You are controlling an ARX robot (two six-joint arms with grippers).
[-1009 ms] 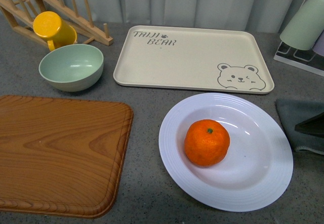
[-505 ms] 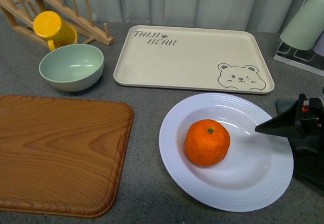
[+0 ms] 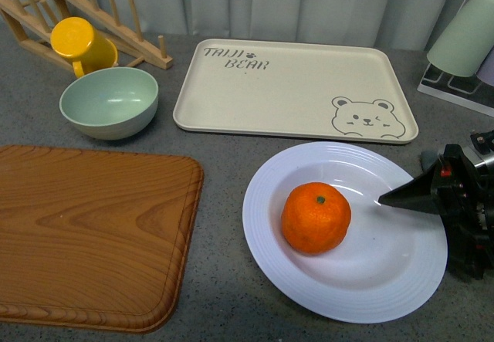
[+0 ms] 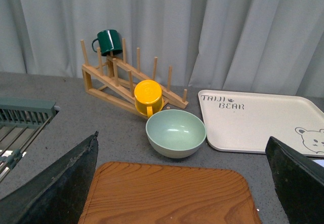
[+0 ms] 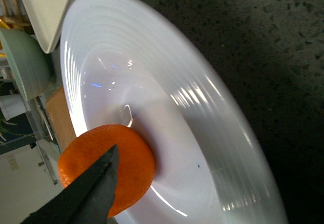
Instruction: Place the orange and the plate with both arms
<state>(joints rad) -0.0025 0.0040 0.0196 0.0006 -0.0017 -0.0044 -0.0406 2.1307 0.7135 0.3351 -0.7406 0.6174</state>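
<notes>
One orange sits in the hollow of the white plate, a little left of the plate's middle, with its green stem spot facing up. The plate lies on the grey worktop in the near right part of the scene, its far rim just beside the near edge of the beige bear tray. From the right, the right jaws reach in over the plate's right rim. One dark pointed finger aims at the orange, its tip apart from the fruit. Only that one finger shows in the right wrist view too, but these jaws are partly open; I cannot tell whether they are closing. The left jaws stand wide open and hold nothing; the left wrist view shows their two dark fingers at opposite edges. A wooden board lies left of the plate, well apart from it. Farther back on the left stands a pale green bowl, and just behind it a yellow cup hangs on a wooden rack. A dark green mug sits on the rack's far end.
</notes>
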